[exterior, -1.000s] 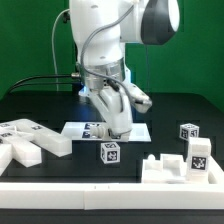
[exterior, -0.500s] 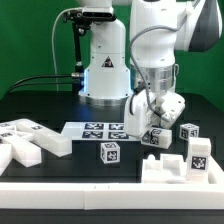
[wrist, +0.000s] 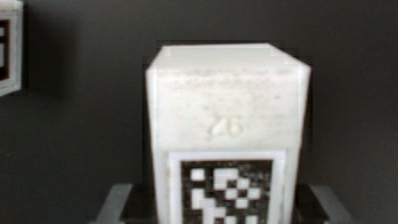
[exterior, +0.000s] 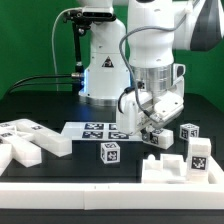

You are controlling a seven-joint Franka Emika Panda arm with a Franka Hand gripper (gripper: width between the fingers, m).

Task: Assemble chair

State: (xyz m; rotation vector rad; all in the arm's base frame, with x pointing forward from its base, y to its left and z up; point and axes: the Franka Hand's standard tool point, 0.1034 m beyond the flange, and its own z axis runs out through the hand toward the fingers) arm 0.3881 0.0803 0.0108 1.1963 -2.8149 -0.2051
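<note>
My gripper (exterior: 152,128) hangs on the exterior view's right, just right of the marker board (exterior: 92,128). It is shut on a white chair post (exterior: 156,136) with a black-and-white tag. The post's low end is close to the black table; I cannot tell whether it touches. In the wrist view the post (wrist: 224,110) fills the middle, tag toward the camera, with a dark finger (wrist: 128,203) tight against each side. More white chair parts lie on the left (exterior: 28,142) and at the front right (exterior: 168,166).
A small tagged cube (exterior: 109,151) stands in front of the marker board. Another tagged cube (exterior: 188,131) and a tagged block (exterior: 200,153) stand at the right. A white ledge (exterior: 100,190) runs along the front. The robot's base (exterior: 100,60) stands behind.
The arm has swung from over the marker board to the exterior view's right, carrying the white post. In the last half second it barely moved.
</note>
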